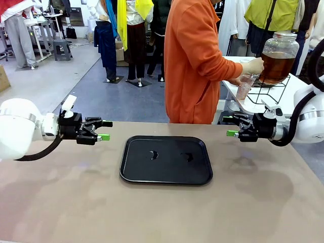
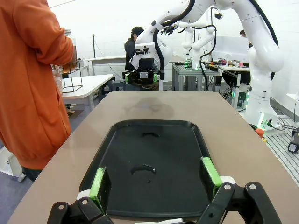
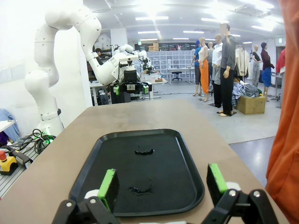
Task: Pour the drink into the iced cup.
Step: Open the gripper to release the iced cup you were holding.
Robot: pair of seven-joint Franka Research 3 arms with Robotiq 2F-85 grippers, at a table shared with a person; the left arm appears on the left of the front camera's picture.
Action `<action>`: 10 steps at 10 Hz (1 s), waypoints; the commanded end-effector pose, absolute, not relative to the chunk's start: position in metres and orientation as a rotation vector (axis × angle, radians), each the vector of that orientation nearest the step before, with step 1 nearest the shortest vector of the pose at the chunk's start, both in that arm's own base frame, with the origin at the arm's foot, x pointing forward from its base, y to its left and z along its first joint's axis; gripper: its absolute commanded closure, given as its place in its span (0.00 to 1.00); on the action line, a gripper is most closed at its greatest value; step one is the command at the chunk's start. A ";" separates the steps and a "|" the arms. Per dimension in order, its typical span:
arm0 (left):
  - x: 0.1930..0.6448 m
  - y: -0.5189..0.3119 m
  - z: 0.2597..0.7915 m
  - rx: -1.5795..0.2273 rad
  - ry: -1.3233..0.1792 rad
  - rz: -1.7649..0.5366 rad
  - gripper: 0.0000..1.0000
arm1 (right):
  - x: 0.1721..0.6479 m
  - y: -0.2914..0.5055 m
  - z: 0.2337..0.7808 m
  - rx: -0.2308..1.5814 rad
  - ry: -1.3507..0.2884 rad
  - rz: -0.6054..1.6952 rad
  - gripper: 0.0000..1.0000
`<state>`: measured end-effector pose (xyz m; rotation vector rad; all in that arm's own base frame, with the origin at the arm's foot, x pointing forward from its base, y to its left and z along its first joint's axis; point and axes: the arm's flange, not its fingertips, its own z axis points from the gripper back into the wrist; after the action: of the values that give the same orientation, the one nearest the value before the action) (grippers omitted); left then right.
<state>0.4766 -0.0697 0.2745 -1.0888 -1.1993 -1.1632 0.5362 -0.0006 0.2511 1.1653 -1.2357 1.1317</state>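
A flat beige counter (image 1: 152, 212) is seen nearest the camera, bare at its front. At its middle a black rectangular plastic tray with rounded corners (image 1: 197, 174) is laid flat; two small wet smears (image 1: 153, 155) are seen on its surface, nothing else on it.

The left pincer (image 1: 103, 130) is held above the counter, left of the tray, pointing toward it, with its green-padded fingers spread and nothing between them. The right pincer (image 1: 231, 126) is held opposite, right of the tray, likewise spread and empty. Both are kept clear of the tray and the counter.

Behind the counter's far edge a person in an orange long-sleeved top (image 1: 190, 61) is stood, turned toward a white side table (image 1: 288, 96) at the far right. On that table a large clear glass jar with a lid (image 1: 277, 55) is set on a black wire stand (image 1: 271, 93); the amber-brown drink (image 1: 276, 67) is contained in it. The person's hand (image 1: 253, 66) is placed at the jar's lower front, and a clear cup (image 1: 244, 86) is held just below it. Whether ice is in the cup cannot be told.
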 end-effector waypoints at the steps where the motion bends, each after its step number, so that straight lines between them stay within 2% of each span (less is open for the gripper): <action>1: 0.478 -0.071 0.276 -1.089 -1.202 -1.167 0.00 | 0.537 0.001 0.254 1.164 -1.244 1.131 0.00; 10: 0.478 -0.071 0.276 -1.089 -1.202 -1.167 0.00 | 0.537 0.001 0.254 1.164 -1.244 1.131 0.00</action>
<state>0.4766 -0.0697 0.2745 -1.0888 -1.1993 -1.1632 0.5362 -0.0006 0.2511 1.1653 -1.2357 1.1317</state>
